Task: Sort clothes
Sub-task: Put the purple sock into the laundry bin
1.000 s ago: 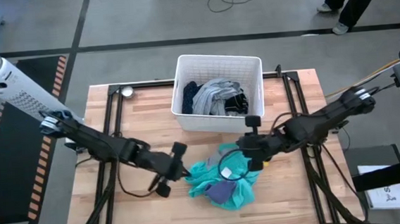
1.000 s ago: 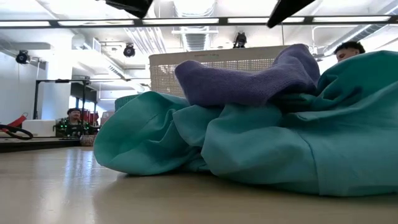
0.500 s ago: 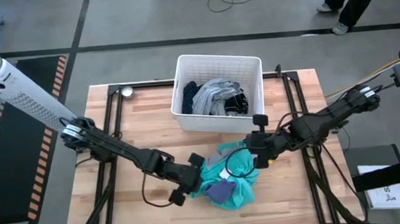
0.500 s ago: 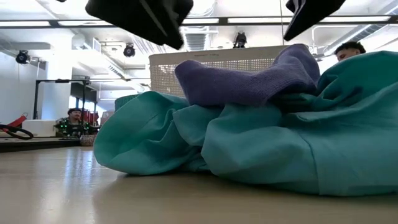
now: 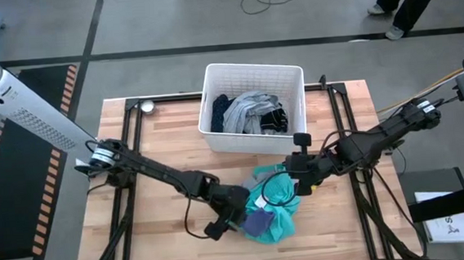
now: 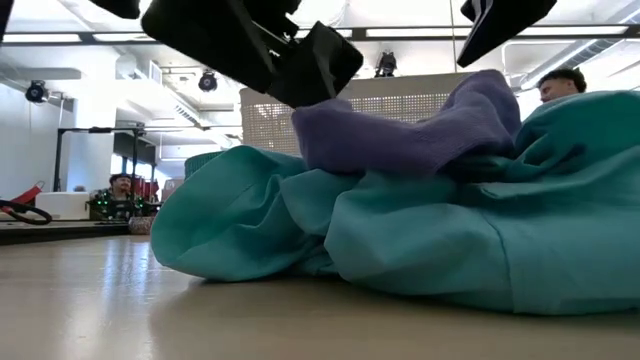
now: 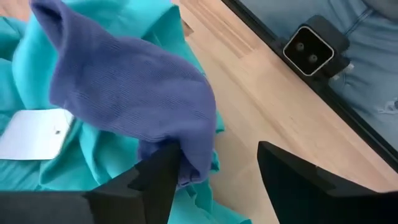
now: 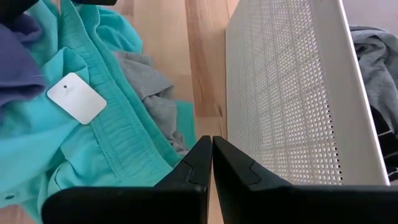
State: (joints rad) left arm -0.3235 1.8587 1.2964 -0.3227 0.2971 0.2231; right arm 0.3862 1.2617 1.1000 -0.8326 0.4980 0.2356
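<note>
Lying against left hand (image 7: 214, 171): purple garment (image 7: 124, 93).

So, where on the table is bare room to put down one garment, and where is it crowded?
Bare wood lies left of the white basket, between it and the left arm, and along the table's near-left edge. It is crowded in front of the basket: the teal garment, purple garment, left gripper and right gripper meet there.
</note>
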